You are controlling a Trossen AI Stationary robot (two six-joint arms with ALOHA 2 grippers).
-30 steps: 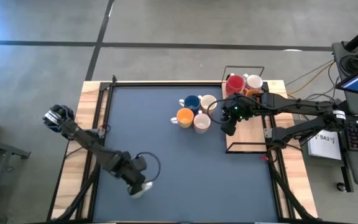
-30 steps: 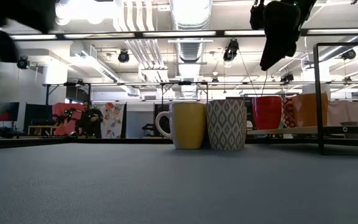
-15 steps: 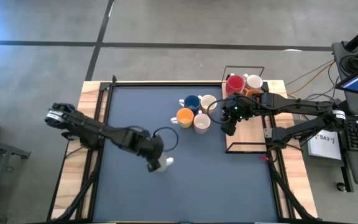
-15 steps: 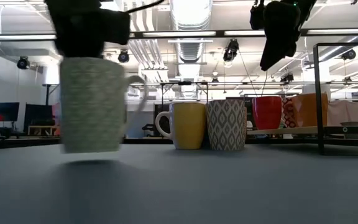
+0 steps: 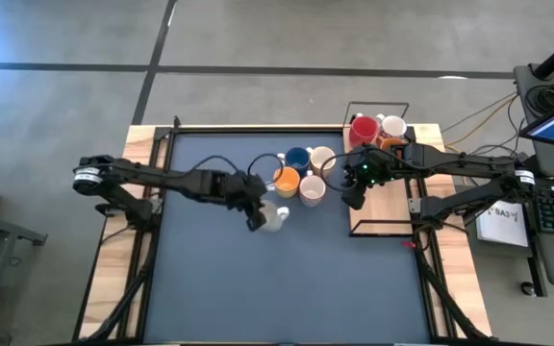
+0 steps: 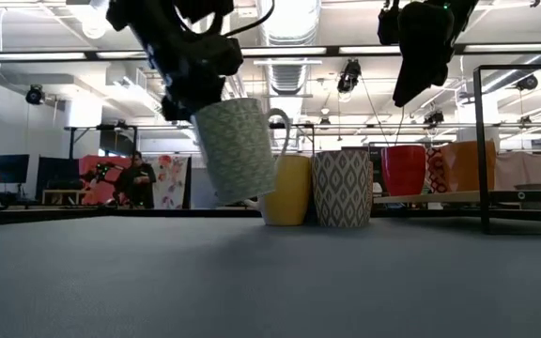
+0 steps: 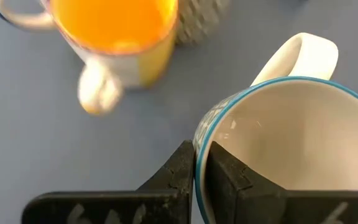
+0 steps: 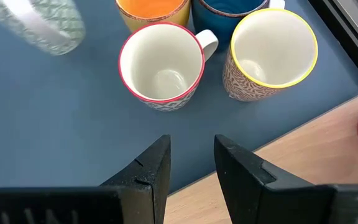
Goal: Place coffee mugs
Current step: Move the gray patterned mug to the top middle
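The left gripper (image 7: 194, 168) is clamped narrow on the rim of a white patterned ceramic mug with a teal lip (image 7: 291, 149), one finger inside the wall and one outside. Only the left wrist view shows this pinch; the high view shows merely the gripper (image 5: 255, 213) over the mug (image 5: 273, 218) on the dark blue table mat (image 5: 210, 288). The low view alone shows that the carried mug (image 6: 236, 150) hangs tilted and clear of the mat, its base above the surface.

Just beyond the left gripper stands a cluster of four mugs: an orange-yellow mug with a cream handle (image 5: 286, 180), a blue mug (image 5: 297, 159), a cream mug with a yellow rim (image 5: 322, 159) and a white mug with a red rim (image 5: 313, 189). The low view shows only two of them, the orange-yellow one (image 6: 287, 188) and a grey-patterned one (image 6: 342, 188), touching or nearly so; the carried mug overlaps the orange-yellow one in that view.

The right gripper (image 8: 191, 158) hovers with jaws apart and nothing between them, above the mat's edge by the red-rimmed mug (image 8: 161, 65) and yellow-rimmed mug (image 8: 272, 53). Behind it, on a wooden tray with a black wire frame (image 5: 383, 207), stand a red mug (image 5: 363, 130), a white mug (image 5: 393, 126) and an orange mug (image 6: 468, 164).
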